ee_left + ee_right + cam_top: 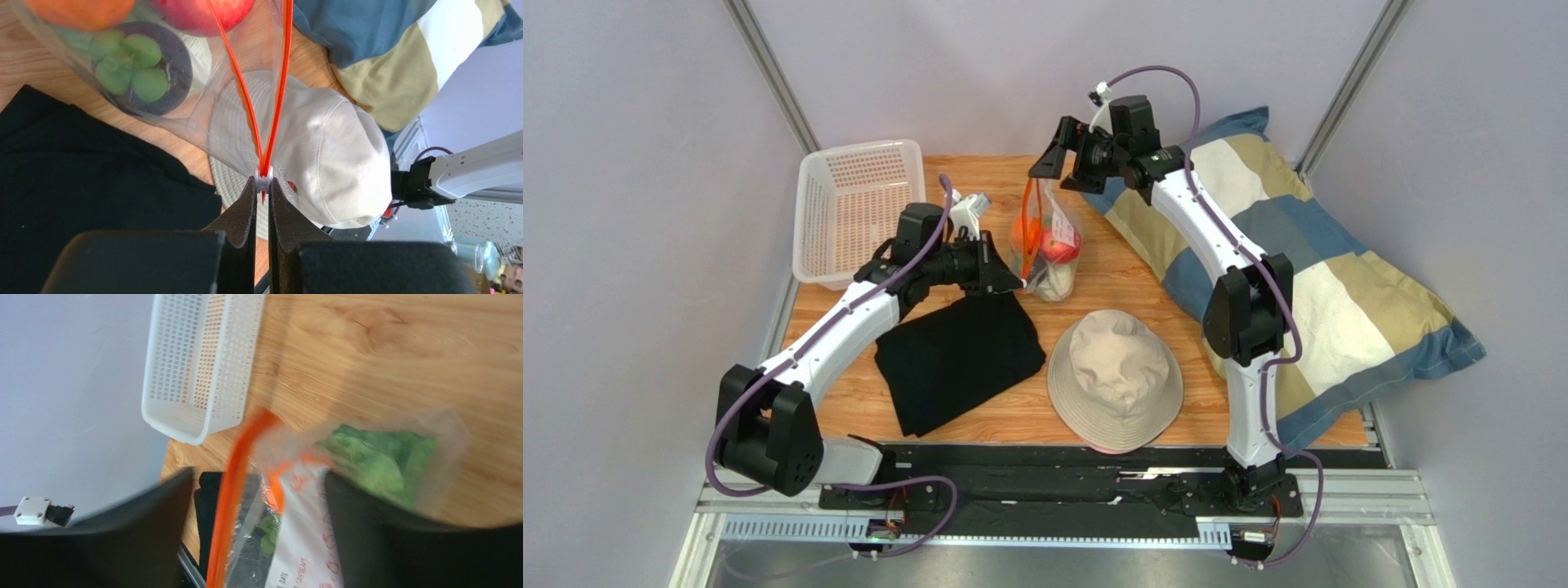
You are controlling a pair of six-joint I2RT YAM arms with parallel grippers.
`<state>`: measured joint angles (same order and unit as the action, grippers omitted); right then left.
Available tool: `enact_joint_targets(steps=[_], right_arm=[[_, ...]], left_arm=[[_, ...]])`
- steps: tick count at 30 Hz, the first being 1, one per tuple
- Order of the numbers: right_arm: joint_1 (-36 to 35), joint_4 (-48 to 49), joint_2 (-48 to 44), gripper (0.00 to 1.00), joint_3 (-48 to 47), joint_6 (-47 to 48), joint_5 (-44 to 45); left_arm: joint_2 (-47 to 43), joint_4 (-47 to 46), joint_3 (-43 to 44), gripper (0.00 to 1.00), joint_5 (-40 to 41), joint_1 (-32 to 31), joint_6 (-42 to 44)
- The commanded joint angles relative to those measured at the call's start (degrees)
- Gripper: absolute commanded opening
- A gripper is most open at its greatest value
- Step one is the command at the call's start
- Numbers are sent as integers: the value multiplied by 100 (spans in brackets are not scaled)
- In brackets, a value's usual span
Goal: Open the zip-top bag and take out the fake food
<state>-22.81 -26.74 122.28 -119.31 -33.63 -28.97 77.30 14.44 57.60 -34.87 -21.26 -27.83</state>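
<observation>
Zip-top bag — bulging with fake food, being pinched at its orange zip end by left gripper; right gripper hanging at its top, jaws spread.

Fingers spread, zip-top bag between; basket beyond.

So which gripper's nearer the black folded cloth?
Left: left gripper hangs at the black cloth's far edge, shut on the clear zip-top bag; right gripper is open beyond the bag.
</observation>
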Motion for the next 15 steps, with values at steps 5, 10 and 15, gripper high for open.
enact_joint_targets(steps=[5,10,15], right_arm=[[-13,-2711,-845,100,-199,-118,1303],[-293,-3329,-1311,98,-163,312,2122],[-777,-3073,-1200,87,-408,831,2431]], left_arm=[[233,-406,374,0,-441,-98,-433],[400,-301,664,0,-380,-247,-346],[453,-275,621,0,-327,-300,-363]])
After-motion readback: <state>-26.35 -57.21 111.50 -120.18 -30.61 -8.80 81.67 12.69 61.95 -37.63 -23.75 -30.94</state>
